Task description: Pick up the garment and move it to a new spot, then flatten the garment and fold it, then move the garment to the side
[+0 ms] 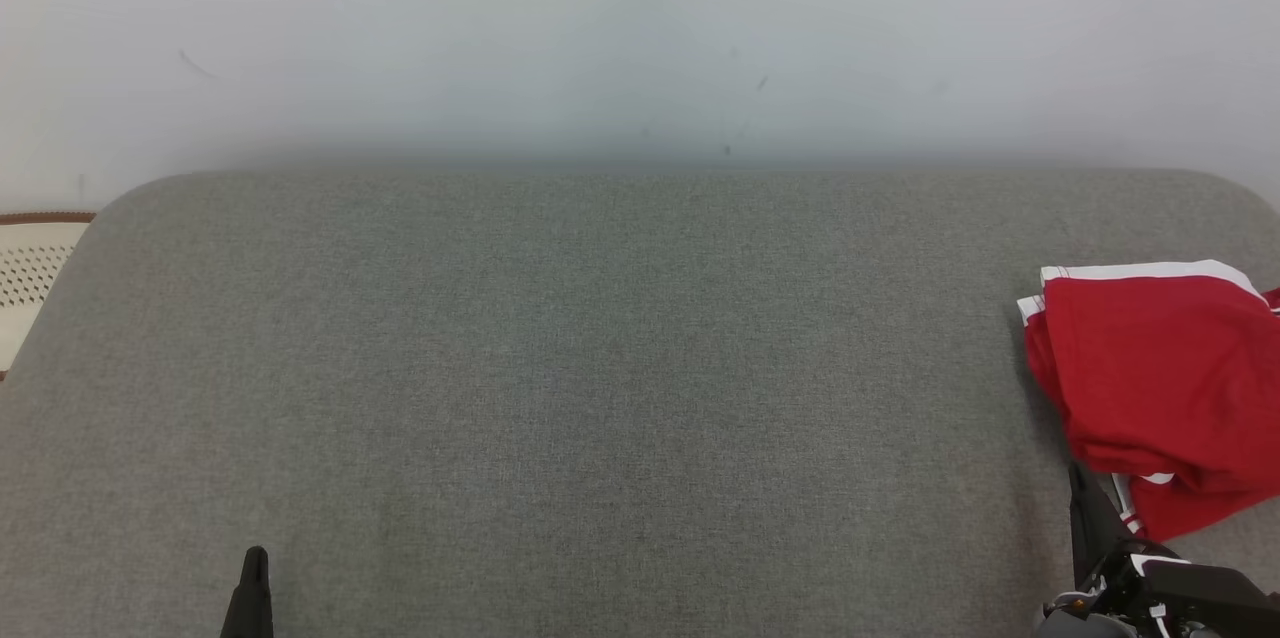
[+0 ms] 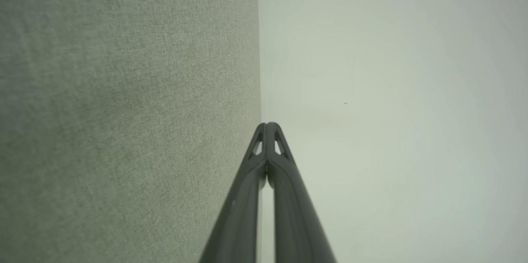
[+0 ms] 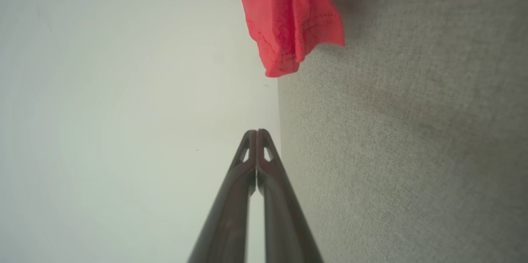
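The red garment (image 1: pixel 1160 388) is lying bunched up at the right edge of the gray fabric surface (image 1: pixel 600 368), just beyond the closed, empty right end effector (image 1: pixel 1082 503), which is sitting much nearer to it than the closed left end effector (image 1: pixel 254 573).

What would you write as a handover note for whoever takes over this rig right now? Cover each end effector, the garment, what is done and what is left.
Left end effector: shut, empty, at the near left of the grey surface.
Right end effector: shut, empty, just short of the garment, not touching it.
Garment: red with white trim, bunched at the surface's right edge, not flat.
Done: nothing evident.
Left: pick up, move, flatten, fold, set aside.
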`<state>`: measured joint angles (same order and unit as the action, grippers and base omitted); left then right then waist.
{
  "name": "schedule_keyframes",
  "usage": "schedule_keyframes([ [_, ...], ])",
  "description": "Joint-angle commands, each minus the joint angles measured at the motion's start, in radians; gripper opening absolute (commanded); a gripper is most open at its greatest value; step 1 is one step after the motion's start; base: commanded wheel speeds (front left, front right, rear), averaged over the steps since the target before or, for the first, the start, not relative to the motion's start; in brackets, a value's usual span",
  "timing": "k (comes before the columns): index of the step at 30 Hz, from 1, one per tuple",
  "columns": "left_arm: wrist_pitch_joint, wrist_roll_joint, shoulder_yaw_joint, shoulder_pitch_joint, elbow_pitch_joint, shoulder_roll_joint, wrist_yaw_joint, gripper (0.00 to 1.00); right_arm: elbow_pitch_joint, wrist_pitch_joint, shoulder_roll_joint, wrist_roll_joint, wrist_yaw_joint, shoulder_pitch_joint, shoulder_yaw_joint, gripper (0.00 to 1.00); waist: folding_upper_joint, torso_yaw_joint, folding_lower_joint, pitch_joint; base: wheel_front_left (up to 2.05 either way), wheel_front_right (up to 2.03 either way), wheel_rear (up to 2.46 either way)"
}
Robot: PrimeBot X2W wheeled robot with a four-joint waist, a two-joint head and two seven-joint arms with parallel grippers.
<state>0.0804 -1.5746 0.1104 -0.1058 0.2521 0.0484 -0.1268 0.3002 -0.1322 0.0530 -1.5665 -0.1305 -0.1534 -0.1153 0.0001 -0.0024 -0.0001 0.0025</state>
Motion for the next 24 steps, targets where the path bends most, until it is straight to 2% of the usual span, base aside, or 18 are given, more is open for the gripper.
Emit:
schedule_keyframes([
  [1, 0.007, -0.019, 0.003, -0.011, -0.005, 0.003, -0.004, 0.0, -0.007, -0.003, -0.004, -0.02, 0.0, -0.007, -0.004, 0.0, -0.0001, 0.001, 0.0001, 0.0, 0.0, 0.0, 0.0],
  [5, 0.014, -0.047, 0.006, -0.012, -0.005, 0.003, -0.006, 0.0, -0.01, -0.011, -0.005, -0.044, 0.0, -0.008, -0.007, 0.0, -0.0001, 0.002, 0.0001, 0.0, 0.0, 0.0, 0.0],
  [24, 0.013, -0.039, 0.005, -0.011, -0.005, 0.003, -0.005, 0.0, -0.009, -0.009, -0.004, -0.042, 0.0, -0.007, -0.006, 0.0, -0.0001, 0.003, 0.0001, 0.0, 0.0, 0.0, 0.0],
])
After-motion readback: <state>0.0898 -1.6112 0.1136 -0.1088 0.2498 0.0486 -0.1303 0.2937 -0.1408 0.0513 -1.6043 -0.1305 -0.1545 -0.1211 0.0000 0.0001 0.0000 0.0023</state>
